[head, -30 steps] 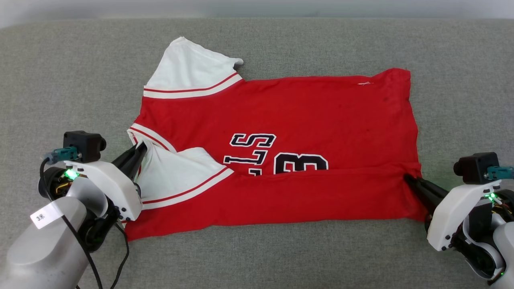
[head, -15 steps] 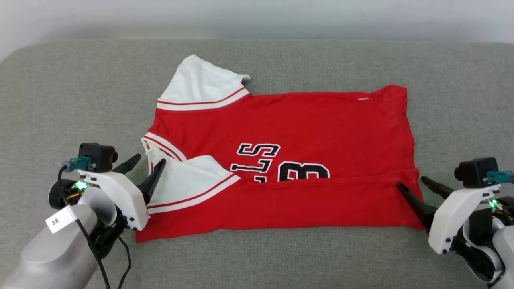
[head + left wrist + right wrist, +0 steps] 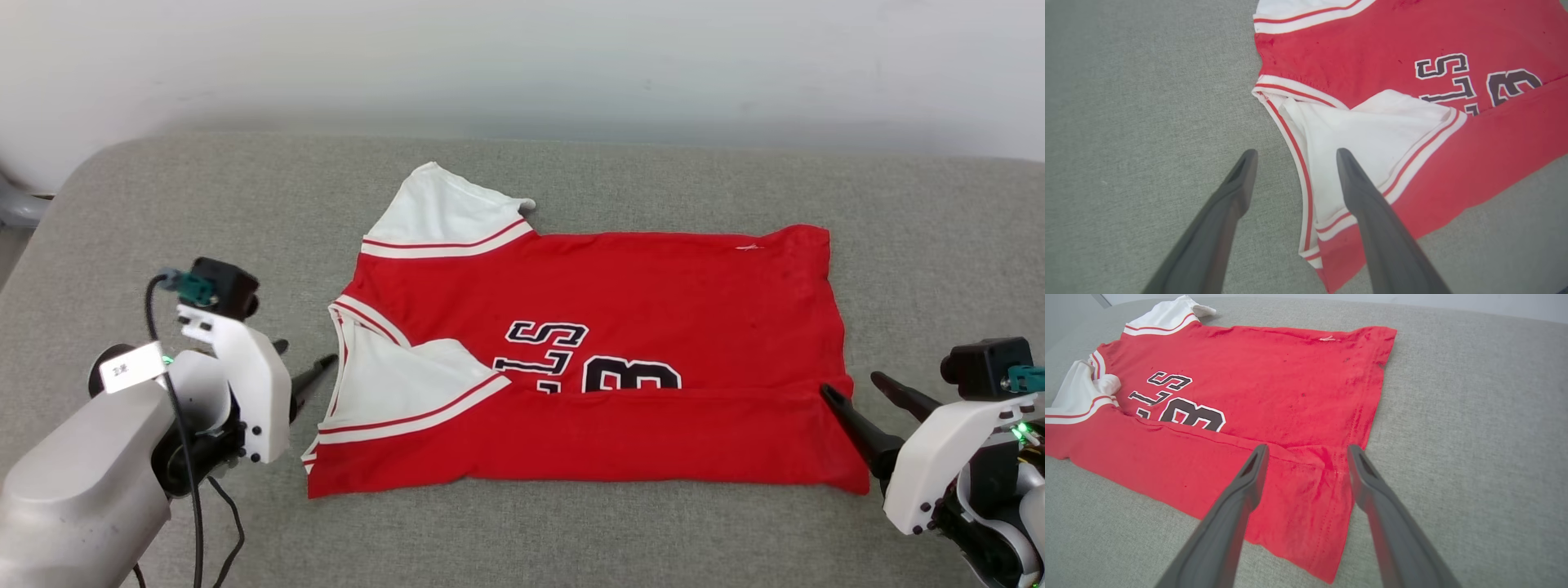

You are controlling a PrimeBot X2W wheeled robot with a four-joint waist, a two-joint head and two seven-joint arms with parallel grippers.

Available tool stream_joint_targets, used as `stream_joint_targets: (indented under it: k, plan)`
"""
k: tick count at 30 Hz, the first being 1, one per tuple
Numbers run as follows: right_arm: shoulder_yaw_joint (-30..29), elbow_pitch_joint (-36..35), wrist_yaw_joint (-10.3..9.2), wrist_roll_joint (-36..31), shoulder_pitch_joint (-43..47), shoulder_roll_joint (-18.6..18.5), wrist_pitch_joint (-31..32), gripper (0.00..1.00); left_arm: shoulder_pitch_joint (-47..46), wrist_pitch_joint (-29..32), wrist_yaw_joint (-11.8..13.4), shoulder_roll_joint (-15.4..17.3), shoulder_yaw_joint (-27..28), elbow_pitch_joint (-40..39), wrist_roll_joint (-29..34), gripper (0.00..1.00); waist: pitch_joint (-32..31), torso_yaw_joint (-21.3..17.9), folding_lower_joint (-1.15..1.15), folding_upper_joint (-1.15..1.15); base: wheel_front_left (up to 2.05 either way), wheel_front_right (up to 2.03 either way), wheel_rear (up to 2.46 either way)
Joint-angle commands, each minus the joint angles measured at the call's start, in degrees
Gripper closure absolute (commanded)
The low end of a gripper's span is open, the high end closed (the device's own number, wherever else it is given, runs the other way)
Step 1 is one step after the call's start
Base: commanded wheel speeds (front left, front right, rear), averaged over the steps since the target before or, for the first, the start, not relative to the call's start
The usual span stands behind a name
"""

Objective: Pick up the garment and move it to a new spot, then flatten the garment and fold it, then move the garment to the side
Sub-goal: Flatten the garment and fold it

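you have one garment (image 3: 620, 327) on the grey cushion (image 3: 163, 212), about mid-way across it, lying flat. its long axis runs left to right across your head view. the neck end points to the robot's left and the hem to its right. the near long edge is folded up over the chest, and that fold cuts off the lower part of the black letters and the single "3".

count two white sleeves. one sticks out at the far left corner, pointing away from the robot. the other is folded in on the near left, lying on the red front with its striped band running diagonally.

two grippers, four dark fingers in all. your left gripper (image 3: 306, 353) sits just beside the neck end with its jaws spread wide and nothing between them. in its wrist view one finger is over bare cushion and the other over the near sleeve. your right gripper (image 3: 850, 384) is at the near hem corner, jaws also spread wide and gripping nothing. one finger is over red cloth and the other at the hem edge. you cannot tell whether any fingertip touches the cloth.
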Motion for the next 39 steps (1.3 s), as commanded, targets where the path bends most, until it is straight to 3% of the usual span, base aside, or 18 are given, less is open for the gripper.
stream_joint_targets:
  k: [1, 10, 15, 25, 35, 36, 37, 38, 39]
  plan:
    - [-0.3, -0.4, -0.06, -0.3, 0.7, 0.4, 0.3, 0.0, -1.0, 2.9, 0.0, 0.4, -1.0, -1.1, -0.6, 0.0, -0.3, 0.2, 0.01, 0.0, 0.0, 0.0, 0.0]
    - [-1.0, -1.2, -0.06, -1.0, 1.4, 1.6, 1.2, 0.0, -3.1, 16.2, 0.0, 2.3, -5.4, -4.9, -2.5, 0.0, -0.4, 0.4, 0.01, 0.0, 0.0, 0.0, 0.0]
    - [-1.0, -1.3, -0.06, -1.3, 0.9, 2.2, 1.5, 0.0, -2.6, 20.5, 0.0, 3.3, -7.7, -5.7, -3.2, 0.0, 0.3, -0.3, 0.01, 0.0, 0.0, 0.0, 0.0]
    - [-0.7, -1.3, -0.06, -1.6, -0.4, 2.7, 1.6, 0.0, -0.4, 20.5, 0.0, 3.3, -9.6, -3.2, -3.9, 0.0, 2.8, -1.7, 0.01, 0.0, 0.0, 0.0, 0.0]
    - [0.1, -1.5, -0.06, -1.6, -2.0, 2.2, 1.9, 0.0, 2.9, 20.6, 0.1, 0.0, -13.3, 1.0, -6.6, 0.0, 4.8, -3.0, 0.01, 0.0, 0.0, 0.0, 0.0]
    - [0.0, -1.6, -0.06, -1.6, -2.2, 2.1, 2.0, 0.0, 3.2, 20.9, 0.0, 0.1, -13.8, 0.8, -6.9, 0.38, 4.7, -3.1, 0.01, 0.0, 0.0, 0.0, 0.0]
    - [0.0, -1.7, -0.06, -1.7, -2.3, 1.9, 2.0, 0.0, 3.3, 20.9, 0.0, 0.2, -14.2, 0.6, -7.1, 0.84, 4.6, -3.1, 0.01, 0.0, 0.0, 0.0, 0.0]
    - [0.0, -1.8, -0.06, -1.7, -2.5, 1.7, 2.1, 0.0, 3.3, 20.8, -0.1, 0.3, -14.5, 0.4, -7.4, 1.0, 4.4, -3.0, 0.01, 0.0, 0.0, 0.0, 0.0]
    - [-0.1, -1.9, -0.06, -1.8, -2.7, 1.4, 2.3, 0.0, 3.3, 20.7, -0.1, 0.5, -14.9, 0.2, -7.7, 1.0, 4.2, -2.9, 0.01, 0.0, 0.0, 0.0, 0.0]
